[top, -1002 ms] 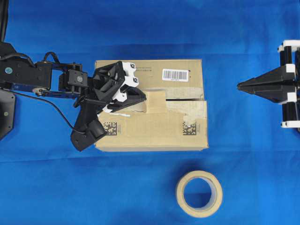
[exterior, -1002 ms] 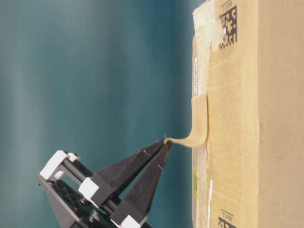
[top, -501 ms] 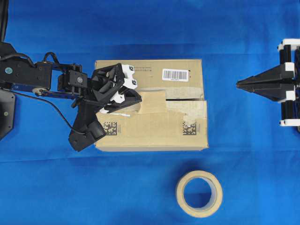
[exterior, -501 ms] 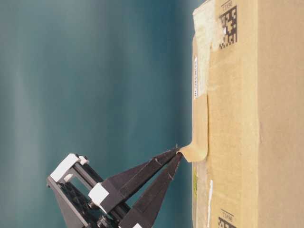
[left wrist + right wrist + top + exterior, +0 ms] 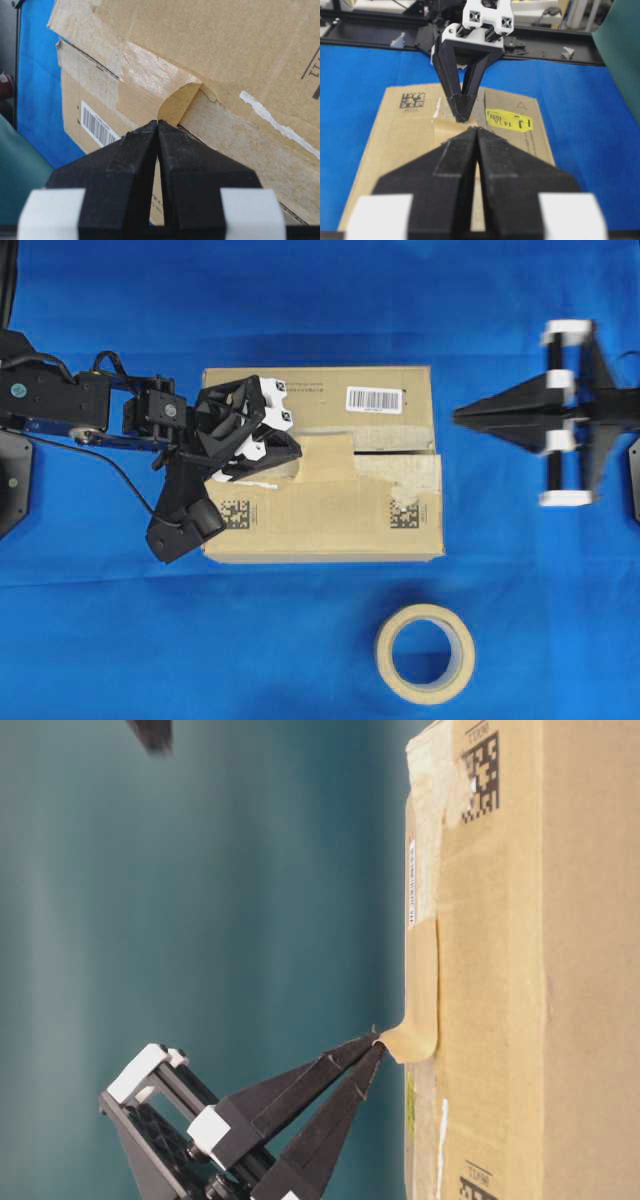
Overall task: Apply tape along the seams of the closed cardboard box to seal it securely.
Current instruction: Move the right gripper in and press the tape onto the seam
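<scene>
Right pincer (image 5: pixel 458 416) advanced toward cardboard box (image 5: pixel 330 530) | wrist view: tips together

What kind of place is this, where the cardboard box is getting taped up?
Probably a robotics lab bench, not a packing room. A blue cloth covers the table, two robot arms face each other across the cardboard box, and the right wrist view shows black framing and equipment clutter behind.
</scene>
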